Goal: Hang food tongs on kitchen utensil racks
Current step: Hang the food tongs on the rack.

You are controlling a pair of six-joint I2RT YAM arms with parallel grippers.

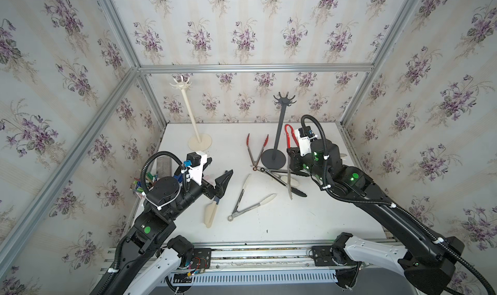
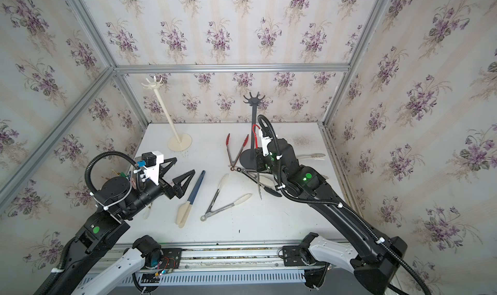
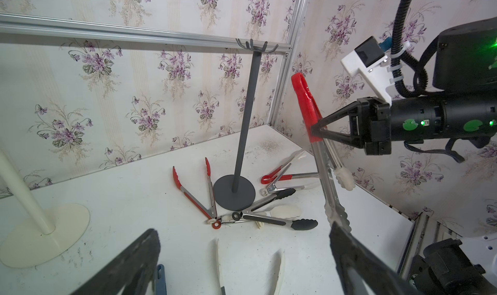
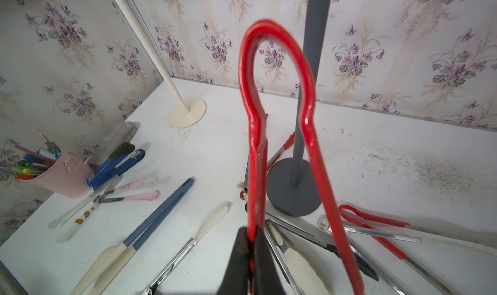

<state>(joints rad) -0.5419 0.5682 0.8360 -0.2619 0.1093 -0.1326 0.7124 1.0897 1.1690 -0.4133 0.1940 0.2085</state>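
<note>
Right gripper [image 3: 316,131] clamps red tongs [image 3: 306,105] upright.
Tongs at three o'clock of grey rack [image 1: 280,124]; left gripper [image 1: 220,166] gapes wide, empty.

Top pair: looked down over my whole table [image 1: 295,221] | wrists: sat close, low (both faced the dark rack [image 3: 246,119])

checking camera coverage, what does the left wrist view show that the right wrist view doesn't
Only left wrist: the hooks atop the dark grey rack, and the right gripper seen side-on, shut on the red-handled tongs. Only right wrist: a pink cup of pens. Both: the held tongs, the grey rack's base and the cream rack.
</note>
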